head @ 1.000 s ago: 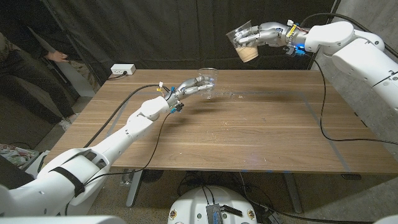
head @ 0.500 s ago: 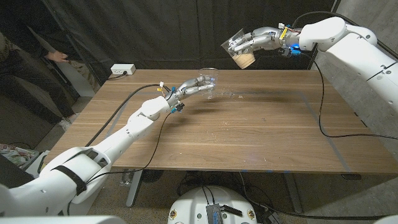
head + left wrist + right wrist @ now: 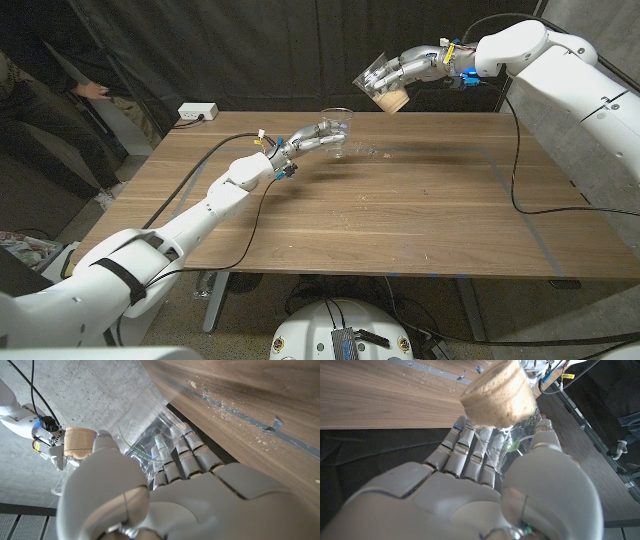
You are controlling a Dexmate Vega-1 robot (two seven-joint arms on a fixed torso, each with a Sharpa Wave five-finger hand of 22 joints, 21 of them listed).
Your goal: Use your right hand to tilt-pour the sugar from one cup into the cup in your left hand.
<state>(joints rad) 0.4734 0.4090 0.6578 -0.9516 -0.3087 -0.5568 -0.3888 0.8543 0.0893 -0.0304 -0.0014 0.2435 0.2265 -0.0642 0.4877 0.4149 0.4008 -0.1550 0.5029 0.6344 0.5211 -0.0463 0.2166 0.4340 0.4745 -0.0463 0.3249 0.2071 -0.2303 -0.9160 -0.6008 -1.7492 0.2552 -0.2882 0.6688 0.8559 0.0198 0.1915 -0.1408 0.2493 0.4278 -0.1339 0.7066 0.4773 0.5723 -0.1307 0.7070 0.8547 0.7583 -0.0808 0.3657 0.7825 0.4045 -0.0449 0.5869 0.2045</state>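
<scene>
Above table [image 3: 400, 210], right hand [image 3: 405, 70] tilted sugar cup [image 3: 383, 84] further.

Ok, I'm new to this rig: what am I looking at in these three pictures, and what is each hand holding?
The wide picture looks down from the robot's head over a wooden table. The other two come from cameras on each wrist, looking along the palm of that hand, so they appear turned. The left hand holds an empty clear cup above the table. The right hand holds a tilted clear cup of brown sugar higher up, mouth toward the empty one. A few grains lie on the wood. A power strip sits at the far corner.
</scene>
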